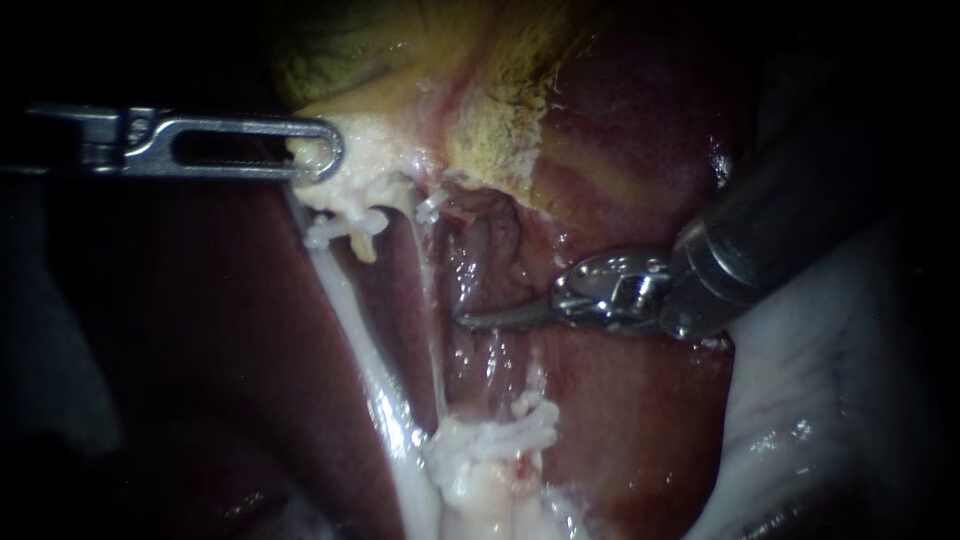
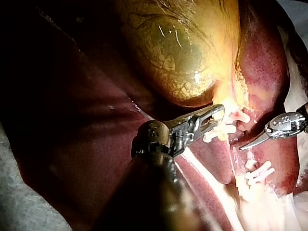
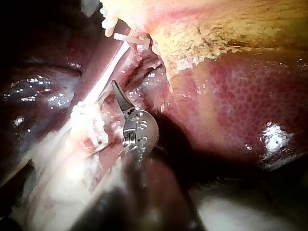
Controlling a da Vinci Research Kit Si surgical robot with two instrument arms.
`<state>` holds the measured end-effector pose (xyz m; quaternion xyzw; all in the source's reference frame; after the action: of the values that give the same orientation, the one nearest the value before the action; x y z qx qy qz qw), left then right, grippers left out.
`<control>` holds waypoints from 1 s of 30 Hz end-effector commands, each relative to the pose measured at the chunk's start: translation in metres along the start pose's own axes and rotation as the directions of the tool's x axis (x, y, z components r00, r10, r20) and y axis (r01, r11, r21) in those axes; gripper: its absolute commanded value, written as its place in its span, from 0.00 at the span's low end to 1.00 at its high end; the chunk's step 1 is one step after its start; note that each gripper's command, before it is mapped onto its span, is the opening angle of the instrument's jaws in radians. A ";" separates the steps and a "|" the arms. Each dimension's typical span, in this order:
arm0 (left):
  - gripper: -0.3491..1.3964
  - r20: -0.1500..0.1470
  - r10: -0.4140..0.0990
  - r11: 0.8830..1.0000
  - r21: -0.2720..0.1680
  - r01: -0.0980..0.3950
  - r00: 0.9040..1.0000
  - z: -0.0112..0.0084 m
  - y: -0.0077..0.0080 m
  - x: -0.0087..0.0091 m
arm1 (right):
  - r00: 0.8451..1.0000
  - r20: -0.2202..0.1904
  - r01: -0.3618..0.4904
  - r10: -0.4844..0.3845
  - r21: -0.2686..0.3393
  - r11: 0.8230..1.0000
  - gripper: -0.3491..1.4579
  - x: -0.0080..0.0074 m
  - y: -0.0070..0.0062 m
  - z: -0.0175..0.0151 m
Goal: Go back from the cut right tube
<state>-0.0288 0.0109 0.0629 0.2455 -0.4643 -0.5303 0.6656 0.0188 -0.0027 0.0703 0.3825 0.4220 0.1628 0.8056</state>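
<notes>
My left instrument (image 1: pixel 318 152) comes in from the left, its slotted jaws shut on the pale neck of the yellow-green gallbladder (image 1: pixel 400 60); the left wrist view shows the same hold (image 2: pixel 217 114). My right instrument (image 1: pixel 470 320) has curved blades lying together, holding nothing, pointing at the dark red gap between the cut right tube's two ends. White clips (image 1: pixel 345 228) sit on the upper end, and more clips (image 1: pixel 505 435) on the lower stump. The whole left tube (image 1: pixel 345 310) runs pale beside them. In the right wrist view the blade tip (image 3: pixel 114 84) hangs just above the lower clips (image 3: pixel 91 127).
Dark red liver (image 1: pixel 640 130) surrounds the site. Pale white tissue (image 1: pixel 830 380) lies under and to the right of my right instrument's shaft. The left side of the endoscope view is dark.
</notes>
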 end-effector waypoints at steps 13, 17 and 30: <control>0.00 0.002 0.001 1.000 -0.004 -0.001 1.000 0.0000 0.0000 0.0002 | 0.999 -0.009 0.034 -0.035 -0.111 0.993 0.97 0.0003 0.0001 0.0004; 0.00 0.002 0.001 1.000 -0.004 -0.001 1.000 0.0000 0.0000 0.0002 | 0.999 -0.022 0.040 -0.043 -0.106 0.994 0.98 0.0002 -0.0001 0.0004; 0.00 0.003 0.003 1.000 -0.005 -0.003 1.000 0.0001 0.0001 0.0004 | 0.955 0.022 0.295 -0.296 -0.180 0.938 0.99 -0.0010 -0.0020 -0.0035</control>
<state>-0.0289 0.0106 0.0633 0.2425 -0.4643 -0.5310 0.6660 0.0146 -0.0025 0.0678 0.2275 0.4612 0.0721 0.8546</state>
